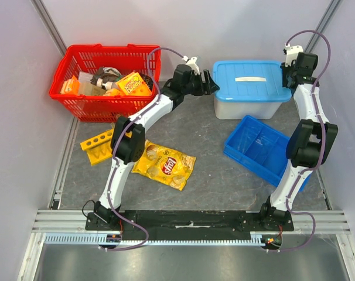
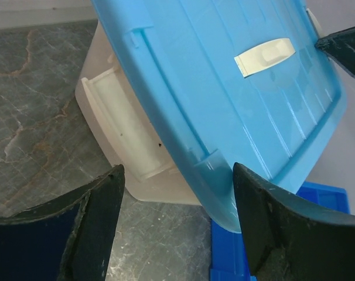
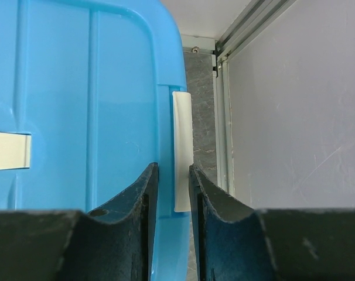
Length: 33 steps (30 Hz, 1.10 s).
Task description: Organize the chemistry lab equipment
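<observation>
Left gripper point(image 1: 212, 82) is up at the left end of the storage box point(image 2: 122, 132), jaws spread wide and holding nothing, with the blue lid point(image 1: 246, 79) and its corner framed between the fingers. At the far end, the right gripper point(image 3: 173, 168) has its jaws drawn narrow over the white latch point(image 3: 182, 140), which runs down into the slit; whether they pinch it, I cannot tell. The box sits at the back of the table, behind the blue bin point(image 1: 256, 149). The yellow test-tube rack point(image 1: 98, 146) lies in front of the red basket point(image 1: 66, 96).
</observation>
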Motion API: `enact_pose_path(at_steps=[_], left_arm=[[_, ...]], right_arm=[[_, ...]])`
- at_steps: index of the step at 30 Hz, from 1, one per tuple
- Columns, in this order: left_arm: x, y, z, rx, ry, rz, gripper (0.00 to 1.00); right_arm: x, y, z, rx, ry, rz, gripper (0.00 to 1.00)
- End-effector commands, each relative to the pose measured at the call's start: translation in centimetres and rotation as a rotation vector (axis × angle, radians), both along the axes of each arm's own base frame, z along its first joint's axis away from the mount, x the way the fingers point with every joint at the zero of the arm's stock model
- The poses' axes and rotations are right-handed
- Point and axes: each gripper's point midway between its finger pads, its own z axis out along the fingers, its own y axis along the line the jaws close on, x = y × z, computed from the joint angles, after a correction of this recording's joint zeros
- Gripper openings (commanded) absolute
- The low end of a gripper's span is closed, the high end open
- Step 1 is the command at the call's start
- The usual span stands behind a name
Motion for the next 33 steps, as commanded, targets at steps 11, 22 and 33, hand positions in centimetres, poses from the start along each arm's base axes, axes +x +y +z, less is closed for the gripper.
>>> enact_pose_path(at_steps=[11, 22, 33], left_arm=[[-0.4, -0.7, 1.2, -0.223, 0.13, -0.095, 0.84], [0.1, -2.4, 0.7, -0.344, 0.157, -0.125, 0.84], [0.9, -3.7, 2.1, -0.414, 0.067, -0.138, 0.77]], right_arm=[[-0.6, -1.5, 2.0, -0.01, -0.047, -0.03, 0.35], [-0.6, -1.5, 1.6, -0.003, -0.04, -0.035, 0.36], [-0.4, -0.3, 0.5, 0.046, -0.034, 0.013, 0.35]])
